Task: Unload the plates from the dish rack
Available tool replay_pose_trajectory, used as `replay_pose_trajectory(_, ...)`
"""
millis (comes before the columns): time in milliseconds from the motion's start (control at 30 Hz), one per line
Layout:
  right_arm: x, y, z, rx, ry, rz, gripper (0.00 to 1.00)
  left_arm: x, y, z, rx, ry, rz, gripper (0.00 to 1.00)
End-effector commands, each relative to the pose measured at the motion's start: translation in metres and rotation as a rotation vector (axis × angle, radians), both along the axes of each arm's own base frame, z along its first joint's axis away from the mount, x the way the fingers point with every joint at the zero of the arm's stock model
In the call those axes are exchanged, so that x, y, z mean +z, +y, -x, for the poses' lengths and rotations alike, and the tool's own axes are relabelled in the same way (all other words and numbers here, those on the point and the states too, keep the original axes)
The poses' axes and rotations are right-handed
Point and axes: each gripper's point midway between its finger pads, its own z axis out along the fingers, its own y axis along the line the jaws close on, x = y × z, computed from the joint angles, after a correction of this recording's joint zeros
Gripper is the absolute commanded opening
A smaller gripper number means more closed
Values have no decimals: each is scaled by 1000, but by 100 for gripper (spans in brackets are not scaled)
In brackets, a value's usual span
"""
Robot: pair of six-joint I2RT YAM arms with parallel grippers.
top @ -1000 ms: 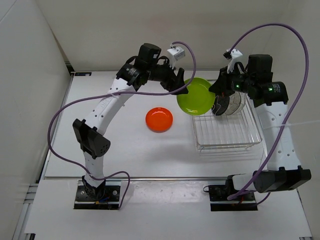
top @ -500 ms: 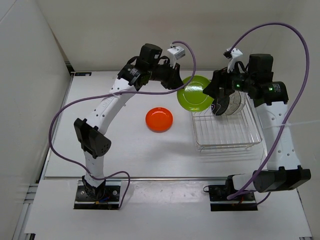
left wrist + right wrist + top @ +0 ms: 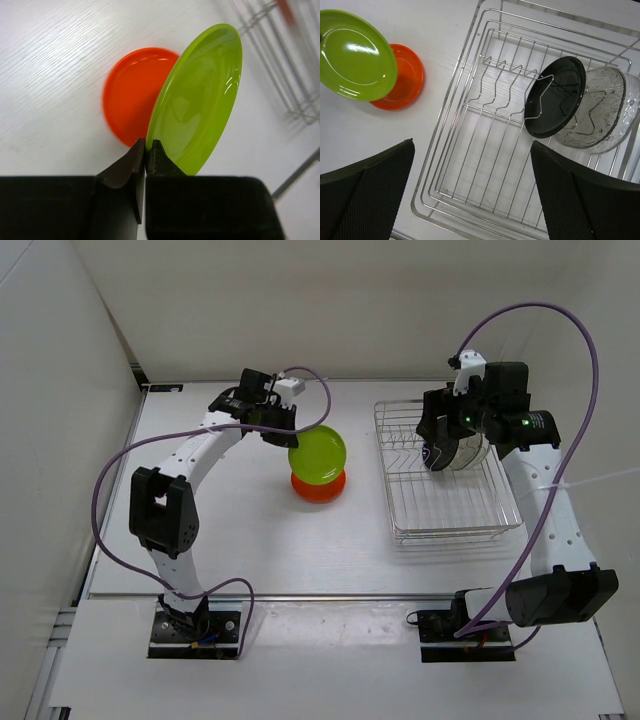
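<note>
White counter (image 3: 250, 540) is carrying the whole scene, and the 2 arms are rising from its near edge. Going outward on the left, the orange plate (image 3: 318, 490) is lying flat on the counter, well apart from the rack (image 3: 455, 536). Directly over it the left arm (image 3: 190, 465) is holding the green plate (image 3: 200, 95), its jaws pinching the rim tight at the plate's far edge. A rim pinch is probably the only hold so shallow a dish allows, and it is leaving the plate hanging tilted, lower edge toward the orange one. Whether the 2 are touching I cannot tell. Carrying it there is pointing to a stack, so the next move is likely calling for levelling and lowering before letting go.

On the right, only wire is showing in the rack's near half. Farther back, the black plate (image 3: 555, 97) is leaning on edge between the wire prongs, and the clear plate (image 3: 605, 115) is leaning just behind it against the rack's side. Standing up like that is leaving their rims reachable. The right arm (image 3: 545, 520) is hovering above these 2, its jaws spread wide and gripping nothing. So 2 plates are out of the rack and 2 are waiting inside.
</note>
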Motion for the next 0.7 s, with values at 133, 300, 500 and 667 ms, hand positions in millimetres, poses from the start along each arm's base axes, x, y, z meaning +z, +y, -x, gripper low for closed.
replay_pose_trajectory(133, 14, -8, -7, -47, -78, 19, 100, -18, 14, -23, -11, -56, -4, 11)
replay_pose_trajectory(300, 11, -9, -7, -41, -72, 27, 100, -50, 13, -37, -22, -7, -26, 11)
replay_pose_trajectory(500, 8, -9, -9, -36, -66, 35, 100, -70, 10, -40, -28, 43, -35, 11)
replay_pose_trajectory(667, 4, -9, -8, -36, -57, 37, 100, -77, 10, -40, -20, 69, -36, 17)
